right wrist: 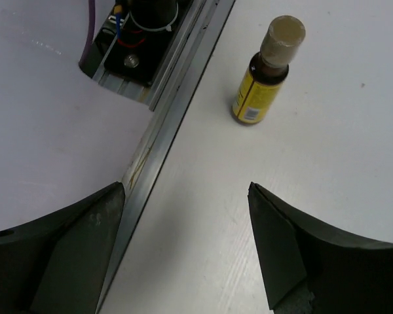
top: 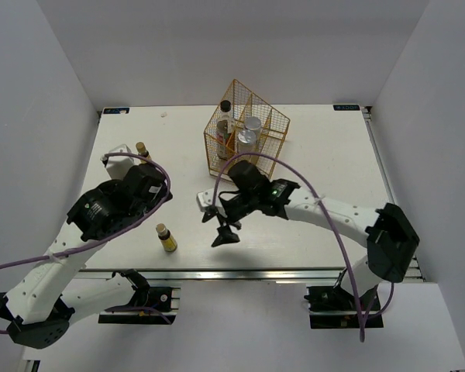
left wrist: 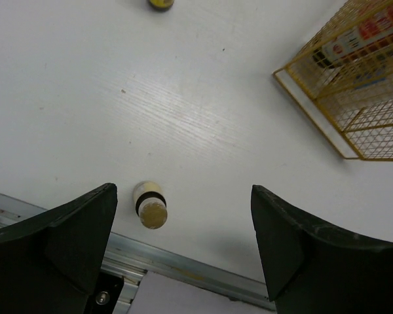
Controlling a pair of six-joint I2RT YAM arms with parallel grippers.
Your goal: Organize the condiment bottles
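Observation:
A yellow bottle (top: 167, 239) with a brown neck and tan cap stands upright near the table's front edge. It shows from above in the left wrist view (left wrist: 150, 208) and in the right wrist view (right wrist: 264, 75). A second yellow bottle (top: 142, 149) stands at the back left. A dark red-labelled bottle (top: 225, 118) and two silver-topped bottles (top: 252, 124) stand in the gold wire basket (top: 211, 146). My right gripper (top: 218, 224) is open and empty, right of the front bottle. My left gripper (left wrist: 183, 190) is open and empty, high above that bottle.
An aluminium rail (top: 240, 271) runs along the table's front edge, close to the front bottle, and shows in both wrist views (left wrist: 183, 269) (right wrist: 164, 111). The basket's corner (left wrist: 314, 85) is at the right of the left wrist view. White walls enclose the table.

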